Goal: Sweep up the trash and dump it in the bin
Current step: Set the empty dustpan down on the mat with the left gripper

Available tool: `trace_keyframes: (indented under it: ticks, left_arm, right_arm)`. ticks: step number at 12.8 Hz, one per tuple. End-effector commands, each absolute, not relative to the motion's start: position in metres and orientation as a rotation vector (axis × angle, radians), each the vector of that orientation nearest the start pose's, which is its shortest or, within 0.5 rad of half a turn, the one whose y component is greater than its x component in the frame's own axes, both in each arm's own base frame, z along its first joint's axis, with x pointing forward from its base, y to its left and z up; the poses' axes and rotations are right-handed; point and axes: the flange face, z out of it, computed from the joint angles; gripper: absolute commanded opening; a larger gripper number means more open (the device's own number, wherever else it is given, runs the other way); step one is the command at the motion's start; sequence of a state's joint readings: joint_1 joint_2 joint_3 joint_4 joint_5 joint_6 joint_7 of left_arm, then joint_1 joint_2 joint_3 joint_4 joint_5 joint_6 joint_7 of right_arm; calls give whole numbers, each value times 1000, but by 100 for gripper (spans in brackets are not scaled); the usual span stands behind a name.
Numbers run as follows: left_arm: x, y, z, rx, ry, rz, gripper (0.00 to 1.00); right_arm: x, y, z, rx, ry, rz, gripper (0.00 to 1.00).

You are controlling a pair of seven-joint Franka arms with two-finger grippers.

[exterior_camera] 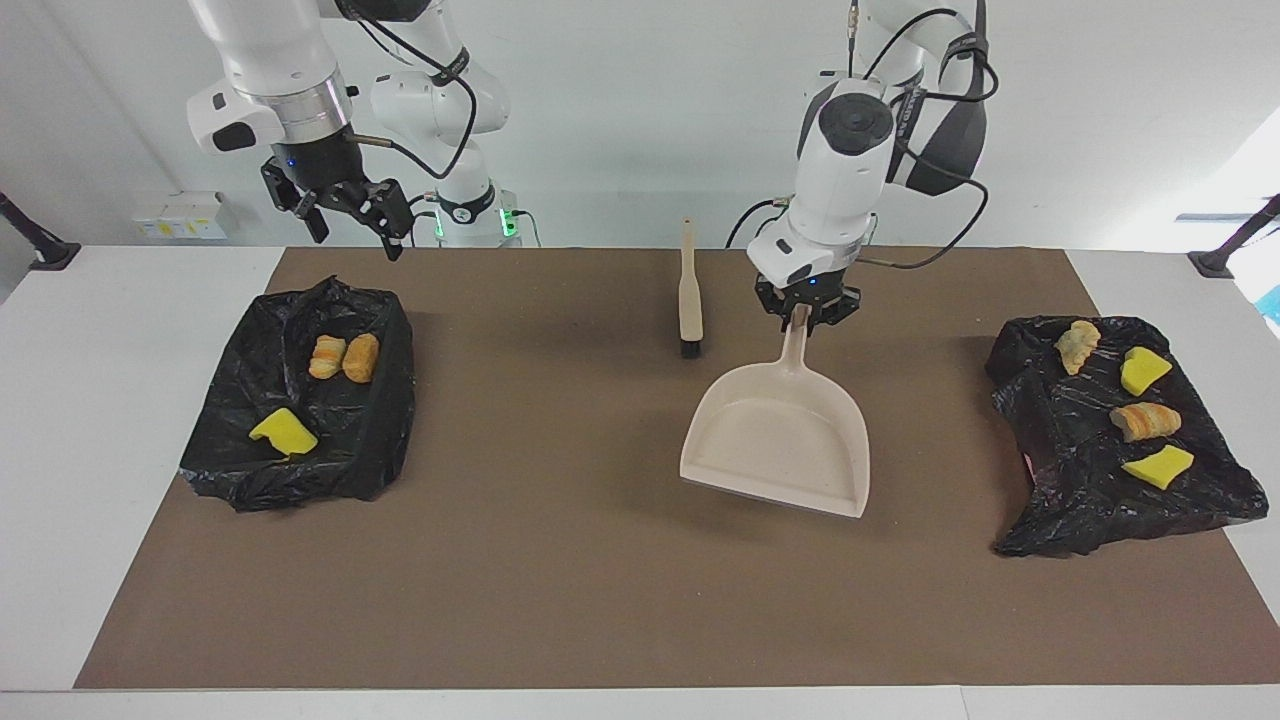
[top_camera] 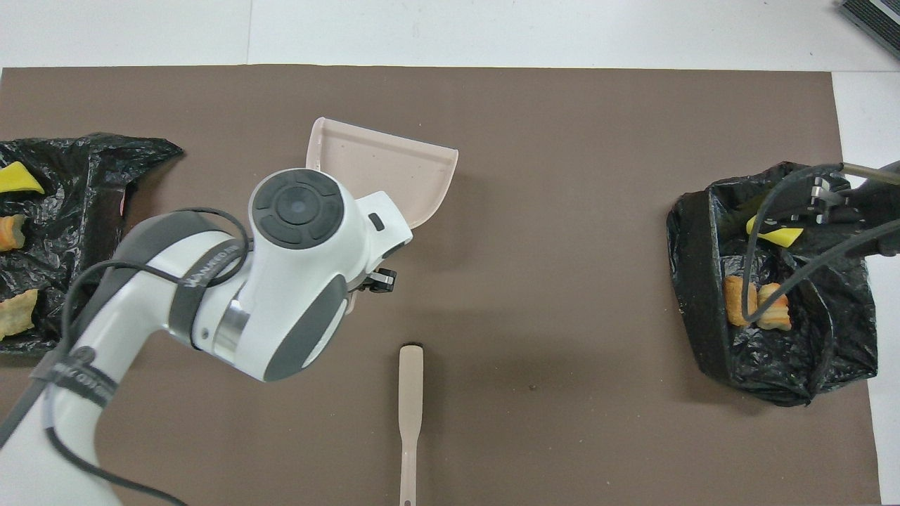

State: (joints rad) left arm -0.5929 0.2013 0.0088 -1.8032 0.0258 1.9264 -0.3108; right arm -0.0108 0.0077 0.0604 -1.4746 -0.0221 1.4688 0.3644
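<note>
While clamped on dustpan [exterior_camera: 778, 438] handle, left gripper [exterior_camera: 806, 309] | right gripper [exterior_camera: 345, 218] spread, empty

Left arm: descends from its base at the robots' edge of the table and bends forward over the middle, forearm angled steeply down and wrist pointing almost straight at the surface. The left gripper [exterior_camera: 801, 311] has its fingers clamped on the handle of the beige dustpan [exterior_camera: 776, 441], which hangs tilted, its open lip lowest. Right arm: raised near the robots' edge at its own end of the table, wrist pointing straight down. The right gripper [exterior_camera: 352, 212] hangs in the air with its fingers spread wide apart, holding nothing.
</note>
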Motion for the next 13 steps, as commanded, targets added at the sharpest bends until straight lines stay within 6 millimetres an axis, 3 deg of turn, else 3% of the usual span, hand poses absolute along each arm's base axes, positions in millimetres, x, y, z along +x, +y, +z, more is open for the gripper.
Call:
trace_keyframes:
  ticks: [1, 5, 6, 7, 8, 10, 12, 13]
  left_arm:
    - [502, -360, 395, -3080, 379, 52, 0]
    - [490, -402, 350, -3118, 265, 71, 0]
    - [492, -398, 348, -3116, 260, 77, 0]
    - [495, -395, 348, -3116, 262, 77, 16]
    - [494, -394, 347, -3114, 260, 81, 41]
    - [495, -392, 346, -3114, 236, 85, 71]
    - [500, -384, 356, -3120, 146, 73, 76]
    - [509, -372, 361, -3123, 121, 66, 92]
  right_arm:
    - [534, 21, 655, -3115, 452, 47, 100]
    - [535, 14, 654, -3126, 377, 42, 100]
    - [535, 13, 654, -3131, 365, 42, 100]
    - [536, 12, 654, -3135, 342, 41, 100]
    - [537, 11, 654, -3147, 323, 42, 100]
    - [538, 10, 651, -3148, 325, 66, 100]
    - [540, 9, 660, -3146, 328, 40, 100]
    - [542, 13, 659, -3149, 316, 44, 100]
